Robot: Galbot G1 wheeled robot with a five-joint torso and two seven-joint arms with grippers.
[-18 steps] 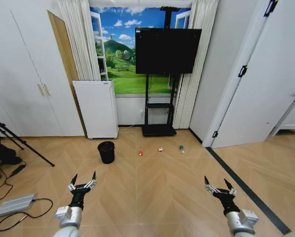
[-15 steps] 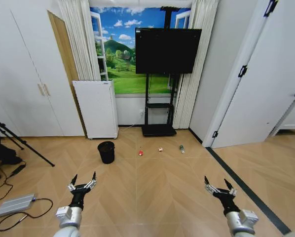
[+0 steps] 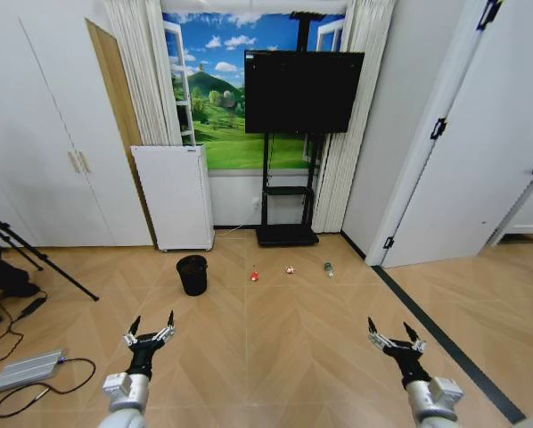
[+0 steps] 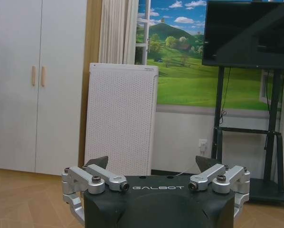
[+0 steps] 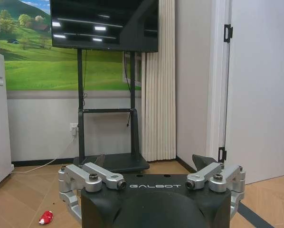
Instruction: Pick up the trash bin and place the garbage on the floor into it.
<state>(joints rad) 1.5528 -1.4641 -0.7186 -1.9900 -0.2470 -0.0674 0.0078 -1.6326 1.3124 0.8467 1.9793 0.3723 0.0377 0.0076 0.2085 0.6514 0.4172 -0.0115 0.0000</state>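
Observation:
The black trash bin (image 3: pixel 192 274) stands on the wood floor in front of the white appliance. To its right lie the garbage pieces in a row: a red piece (image 3: pixel 254 276), a red-and-white piece (image 3: pixel 290 269) and a small green bottle (image 3: pixel 328 267). One red-and-white piece (image 5: pixel 46 217) also lies low in the right wrist view. My left gripper (image 3: pixel 151 327) is open, held low and well short of the bin. My right gripper (image 3: pixel 391 335) is open too, near the floor's right side, empty.
A white perforated appliance (image 3: pixel 174 197) stands against the back wall, with a TV on a black stand (image 3: pixel 289 234) beside it. A tripod leg (image 3: pixel 36 256), cables and a grey box (image 3: pixel 24 369) lie at the left. A dark floor strip (image 3: pixel 445 343) runs along the right.

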